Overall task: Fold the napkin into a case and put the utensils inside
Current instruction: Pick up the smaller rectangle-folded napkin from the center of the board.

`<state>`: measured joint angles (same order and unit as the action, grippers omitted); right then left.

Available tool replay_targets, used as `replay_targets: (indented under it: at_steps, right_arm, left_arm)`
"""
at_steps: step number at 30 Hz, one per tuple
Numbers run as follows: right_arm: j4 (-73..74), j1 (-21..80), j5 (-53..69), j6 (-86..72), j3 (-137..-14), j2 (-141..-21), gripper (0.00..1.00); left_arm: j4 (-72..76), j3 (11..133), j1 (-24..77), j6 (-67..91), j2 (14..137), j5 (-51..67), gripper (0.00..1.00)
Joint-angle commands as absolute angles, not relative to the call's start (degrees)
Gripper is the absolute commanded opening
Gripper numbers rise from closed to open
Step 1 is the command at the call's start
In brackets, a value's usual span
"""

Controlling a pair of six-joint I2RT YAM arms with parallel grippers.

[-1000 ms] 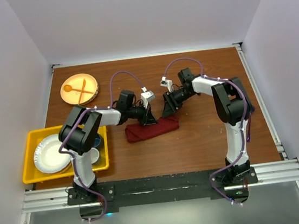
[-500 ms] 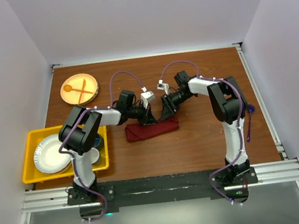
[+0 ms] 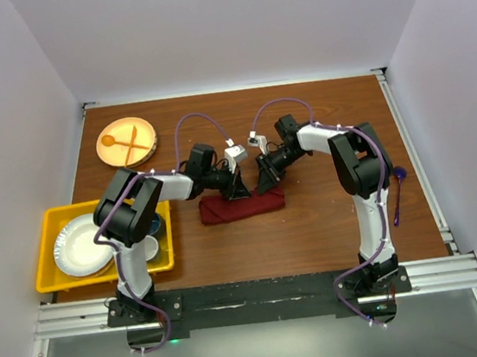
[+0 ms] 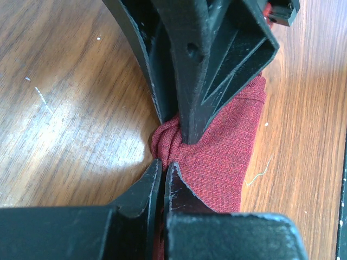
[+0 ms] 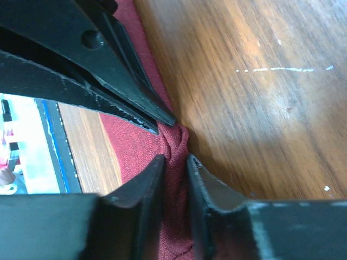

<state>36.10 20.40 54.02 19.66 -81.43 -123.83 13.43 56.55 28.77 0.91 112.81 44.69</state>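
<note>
At the table's [image 3: 332, 228] centre, the right gripper [image 3: 265, 184] has slid in beside the left gripper [image 3: 238, 191] and narrowed onto a bunched ridge of the napkin's [image 3: 242, 207] far edge. The left pinches that edge too, so another fold looks ready.

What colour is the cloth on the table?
The cloth is plain dark red, with a fine weave. The left wrist view shows it best.
</note>
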Motion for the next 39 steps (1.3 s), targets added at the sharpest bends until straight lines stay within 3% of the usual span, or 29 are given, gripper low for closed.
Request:
replay_targets:
  at_steps: [1,3,4,5,6,10,13,19,24,30,33,35,39]
  right_arm:
    - [37.5,21.9,47.3,20.8,-80.8,-126.3,0.20]
    - [37.3,21.8,47.5,20.7,-80.9,-126.0,0.12]
    - [37.2,21.8,47.5,20.5,-80.9,-125.9,0.01]
    - [37.2,21.9,47.6,20.4,-81.0,-125.8,0.00]
    - [37.0,21.8,47.8,20.0,-81.2,-125.7,0.00]
    - [35.4,21.8,47.4,19.8,-80.4,-123.5,0.00]
    - [34.3,22.0,47.0,20.0,-79.9,-122.2,0.00]
    - [32.1,22.8,46.8,21.7,-79.2,-118.4,0.00]
    - [29.0,23.2,46.5,23.5,-77.0,-114.6,0.00]
    - [25.4,24.2,45.8,27.9,-72.8,-108.2,0.00]
    - [24.3,24.8,45.6,29.3,-71.3,-106.3,0.00]
    - [23.6,25.1,45.8,30.2,-70.5,-104.6,0.00]
    - [22.0,26.1,45.7,30.9,-69.0,-102.6,0.00]
  left_arm:
    - [12.0,54.4,28.3,1.1,113.1,40.5,0.00]
    - [12.5,54.1,28.3,1.9,112.8,40.8,0.00]
    - [12.7,54.0,28.3,2.2,112.6,40.8,0.00]
    - [13.4,53.6,28.3,2.4,112.3,40.8,0.00]
    - [13.9,53.4,28.3,2.9,111.7,41.0,0.00]
    - [15.6,51.1,27.9,1.9,107.3,40.4,0.32]
    - [15.2,49.0,27.2,-2.5,101.1,38.2,0.45]
    - [9.2,48.2,25.1,-17.5,91.6,38.7,0.57]
    - [6.7,45.4,24.1,-34.2,87.1,42.2,0.62]
    - [3.9,44.9,23.1,-42.0,87.2,47.5,0.64]
    - [5.2,43.6,23.3,-43.1,86.6,49.9,0.93]
    - [7.0,43.6,23.7,-42.5,87.4,49.5,0.99]
    - [11.3,43.4,26.6,-40.6,88.7,46.6,1.00]
